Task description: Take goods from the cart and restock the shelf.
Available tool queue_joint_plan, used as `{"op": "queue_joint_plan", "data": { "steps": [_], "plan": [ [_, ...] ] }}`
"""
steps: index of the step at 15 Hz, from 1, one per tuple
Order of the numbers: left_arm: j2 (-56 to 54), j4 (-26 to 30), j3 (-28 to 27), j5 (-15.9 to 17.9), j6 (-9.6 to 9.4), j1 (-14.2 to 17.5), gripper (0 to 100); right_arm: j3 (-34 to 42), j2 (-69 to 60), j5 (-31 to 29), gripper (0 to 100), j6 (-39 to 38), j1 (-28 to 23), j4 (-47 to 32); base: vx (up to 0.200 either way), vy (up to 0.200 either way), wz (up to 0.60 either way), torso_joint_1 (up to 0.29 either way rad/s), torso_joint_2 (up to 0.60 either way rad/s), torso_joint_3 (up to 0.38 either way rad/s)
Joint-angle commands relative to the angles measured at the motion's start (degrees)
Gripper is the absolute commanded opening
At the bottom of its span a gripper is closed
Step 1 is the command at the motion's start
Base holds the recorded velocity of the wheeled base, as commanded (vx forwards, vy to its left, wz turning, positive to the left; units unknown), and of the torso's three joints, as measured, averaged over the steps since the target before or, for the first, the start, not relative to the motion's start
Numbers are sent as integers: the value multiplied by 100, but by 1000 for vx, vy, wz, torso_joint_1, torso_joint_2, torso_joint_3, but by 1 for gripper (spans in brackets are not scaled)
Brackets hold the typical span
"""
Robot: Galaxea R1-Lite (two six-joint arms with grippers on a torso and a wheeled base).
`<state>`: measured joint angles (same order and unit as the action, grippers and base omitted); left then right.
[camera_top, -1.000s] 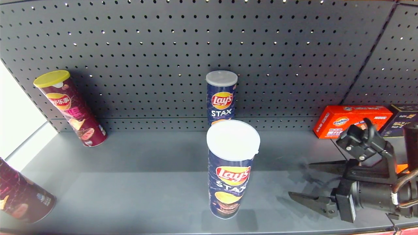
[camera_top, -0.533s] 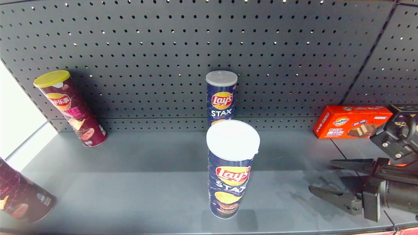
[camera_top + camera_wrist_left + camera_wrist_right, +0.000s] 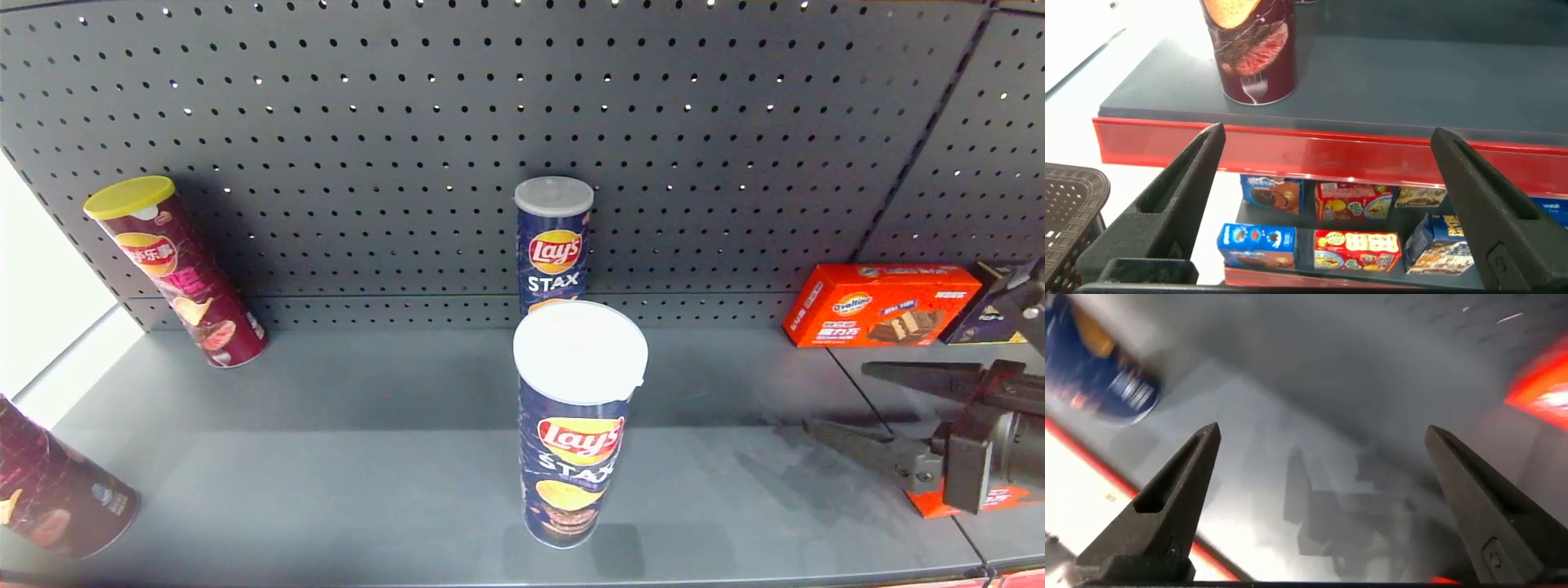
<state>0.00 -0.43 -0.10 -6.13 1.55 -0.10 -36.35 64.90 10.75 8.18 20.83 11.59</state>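
A: Where is there room on the shelf [image 3: 367, 457]?
B: A wide gap lies at lower right, between the front can [image 3: 575, 457] at centre and the right claw [image 3: 834, 397]. Another lies left of centre, and the shelf's front lip runs along the bottom edge.
A: What's hard to make out?
B: A maroon can [image 3: 49, 490] is cut off at lower left. The front can hides the foot of the rear can [image 3: 553, 245], and the right wrist view is blurred.
A: And the claws?
B: The right claw is spread wide, holding and touching nothing, below an orange box [image 3: 882, 302]. The left claw [image 3: 1327, 135] is spread too, with nothing in it, facing the shelf's red edge [image 3: 1372, 151]
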Motion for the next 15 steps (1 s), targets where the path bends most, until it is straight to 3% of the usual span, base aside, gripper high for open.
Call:
{"op": "queue_joint_plan", "data": {
  "steps": [1,4,10,12,15],
  "plan": [
    [0,-1,1,-2,3,1,100,-197,-786,-144,100,26,-730,282,0,0,0,0,0,0],
    [0,-1,1,-2,3,1,100,313,-1973,-627,100,17,-914,431,0,0,0,0,0,0],
    [0,-1,1,24,-5,1,100,3547,-5796,-750,100,-9,-994,396,0,0,0,0,0,0],
    [0,-1,1,24,-5,1,100,3635,-5981,-750,100,-238,-994,212,0,0,0,0,0,0],
    [0,-1,1,24,-5,1,100,3635,-5972,-776,100,-361,-994,-720,0,0,0,0,0,0]
  ]
}}
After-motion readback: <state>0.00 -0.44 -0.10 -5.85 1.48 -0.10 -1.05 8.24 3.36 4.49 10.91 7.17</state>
